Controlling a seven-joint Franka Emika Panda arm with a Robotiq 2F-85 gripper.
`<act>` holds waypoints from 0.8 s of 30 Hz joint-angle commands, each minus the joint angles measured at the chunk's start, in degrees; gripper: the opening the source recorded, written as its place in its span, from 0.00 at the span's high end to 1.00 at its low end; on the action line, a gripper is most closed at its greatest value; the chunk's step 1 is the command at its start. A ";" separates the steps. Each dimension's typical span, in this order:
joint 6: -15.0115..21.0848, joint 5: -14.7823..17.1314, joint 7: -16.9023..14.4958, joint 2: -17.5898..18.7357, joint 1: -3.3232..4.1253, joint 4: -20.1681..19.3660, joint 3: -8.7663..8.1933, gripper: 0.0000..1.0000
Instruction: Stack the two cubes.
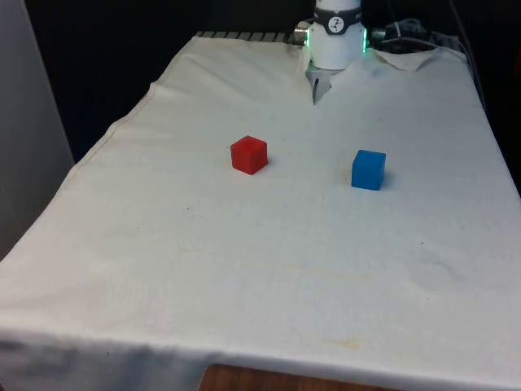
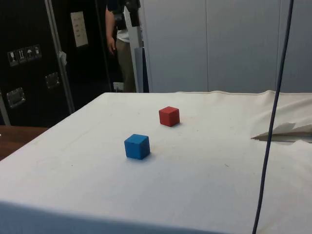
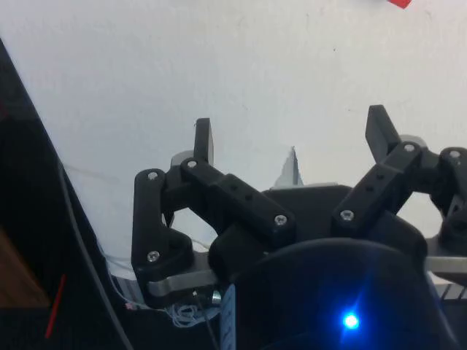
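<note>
The gripper [image 3: 292,135] is hanging with fingers spread and empty, far from the red cube [image 1: 249,155] and blue cube [image 1: 369,169], which are sitting well apart. An off-centre grasp risks nudging a cube across the white cloth [image 1: 269,269], likely spoiling the stack.

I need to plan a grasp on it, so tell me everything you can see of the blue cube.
The blue cube is a small, solid-looking block, evenly bright blue, with crisp edges and matte faces; it looks like plastic or painted wood. It sits flat and upright on the white cloth, turned slightly so one corner faces the side camera. Only the cloth touches it. The red cube lies apart from it, towards the front view's left. The gripper is open above bare cloth, not near it.
</note>
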 commanded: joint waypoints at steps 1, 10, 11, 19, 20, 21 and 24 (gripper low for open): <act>0.00 -0.11 0.00 -0.23 0.00 -0.23 0.00 0.00; 0.57 -1.20 0.40 -3.84 0.06 -4.41 0.11 0.00; 1.89 -2.12 1.26 -4.81 0.11 -5.79 0.23 0.00; 4.30 -4.07 4.18 -6.07 0.06 -8.82 0.40 0.00; 4.64 -4.30 4.58 -6.13 0.06 -9.05 0.40 0.00; 3.61 -3.55 3.67 -5.84 0.06 -8.48 0.29 0.00; 5.79 -5.10 6.02 -6.02 0.06 -9.80 0.40 0.00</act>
